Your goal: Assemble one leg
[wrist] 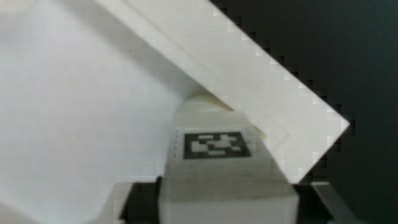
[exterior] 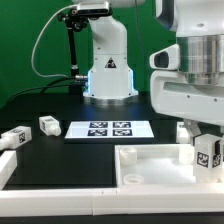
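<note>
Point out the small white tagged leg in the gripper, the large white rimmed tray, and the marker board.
small white tagged leg [exterior: 208, 152], exterior view, tagged face.
large white rimmed tray [exterior: 140, 170], exterior view, raised rim.
marker board [exterior: 108, 129], exterior view, centre.

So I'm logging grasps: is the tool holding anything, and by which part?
The tool holds a leg, gripped on its opposite sides near the upper end, at the tray corner.

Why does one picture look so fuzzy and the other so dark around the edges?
Wrist view: the camera sits very close, so the tray looks soft and overexposed, though the leg tag stays readable. Exterior view: a black table swallows the light, the white parts glare, and the claw nearest the lens blurs.
</note>
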`<state>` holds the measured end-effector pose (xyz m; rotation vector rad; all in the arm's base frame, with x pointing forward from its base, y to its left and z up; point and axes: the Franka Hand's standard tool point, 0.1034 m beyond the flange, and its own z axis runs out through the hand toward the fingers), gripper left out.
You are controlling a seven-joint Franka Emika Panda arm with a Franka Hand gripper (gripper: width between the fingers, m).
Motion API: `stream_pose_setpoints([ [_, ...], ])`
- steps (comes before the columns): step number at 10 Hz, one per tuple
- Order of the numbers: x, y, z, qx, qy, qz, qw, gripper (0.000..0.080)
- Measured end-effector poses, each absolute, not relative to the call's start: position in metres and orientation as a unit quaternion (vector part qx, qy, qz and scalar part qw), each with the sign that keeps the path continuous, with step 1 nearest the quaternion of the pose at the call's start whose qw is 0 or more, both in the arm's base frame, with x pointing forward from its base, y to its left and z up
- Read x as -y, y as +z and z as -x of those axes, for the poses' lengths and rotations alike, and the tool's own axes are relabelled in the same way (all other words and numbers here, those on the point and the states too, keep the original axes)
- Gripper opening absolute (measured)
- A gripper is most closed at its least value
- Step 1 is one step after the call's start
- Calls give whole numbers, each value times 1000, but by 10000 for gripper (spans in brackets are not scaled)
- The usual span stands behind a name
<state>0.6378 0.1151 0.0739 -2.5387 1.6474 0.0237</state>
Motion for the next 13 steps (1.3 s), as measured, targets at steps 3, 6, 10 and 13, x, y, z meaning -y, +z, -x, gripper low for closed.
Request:
stream_pose_setpoints([
  [3, -115, 74, -638, -602, 19, 796, 66, 290],
  [6, -116, 73, -638, -408, -9, 911, 67, 603],
  [10, -112, 75, -630, -234, -46, 969, 61, 647],
  [13, -109, 75, -635, -26, -64, 997, 24, 649],
])
